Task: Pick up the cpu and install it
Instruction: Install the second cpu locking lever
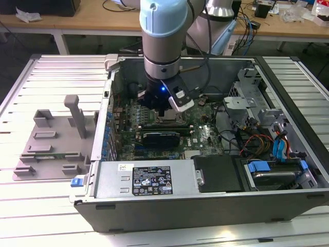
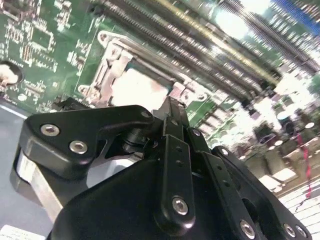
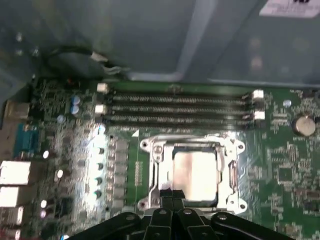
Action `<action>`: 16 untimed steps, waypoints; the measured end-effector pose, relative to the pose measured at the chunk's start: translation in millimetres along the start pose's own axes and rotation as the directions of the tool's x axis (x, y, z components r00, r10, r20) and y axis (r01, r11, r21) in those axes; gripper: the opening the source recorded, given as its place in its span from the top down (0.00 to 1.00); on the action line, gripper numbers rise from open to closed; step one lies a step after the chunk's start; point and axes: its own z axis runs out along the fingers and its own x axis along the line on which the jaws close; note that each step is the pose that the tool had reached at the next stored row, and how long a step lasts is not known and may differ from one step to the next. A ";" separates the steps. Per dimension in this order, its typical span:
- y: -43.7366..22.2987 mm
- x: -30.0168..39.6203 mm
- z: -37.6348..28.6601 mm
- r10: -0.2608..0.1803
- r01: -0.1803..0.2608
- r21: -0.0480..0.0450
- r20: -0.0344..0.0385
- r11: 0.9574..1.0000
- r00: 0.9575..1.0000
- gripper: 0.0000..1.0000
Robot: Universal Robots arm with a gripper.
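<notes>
Exterior view: gripper (image 1: pixel 165 109) low over the motherboard (image 1: pixel 203 135) inside the case; both wrist views: cpu (image 3: pixel 194 171) seated in its socket frame (image 3: pixel 227 150), just beyond the linkage, jaws shut and empty; chip judged light, rigid, fragile, best held by its edges.

1. Slatted metal table (image 1: pixel 46 216) carries everything here.
2. Open PC case (image 1: pixel 205 198) sits on it, toward the exterior view's right.
3. Grey fixture plate (image 1: pixel 49 149) lies just beside the case, on the exterior view's left.
</notes>
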 end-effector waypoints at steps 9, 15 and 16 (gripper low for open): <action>4.7 -25.0 -6.1 0.004 -0.004 0.012 0.000 1.000 1.000 0.89; 4.8 -25.1 -6.8 0.003 -0.003 0.013 0.000 1.000 1.000 0.89; 4.8 -25.1 -6.8 0.004 -0.004 0.013 0.000 1.000 1.000 0.89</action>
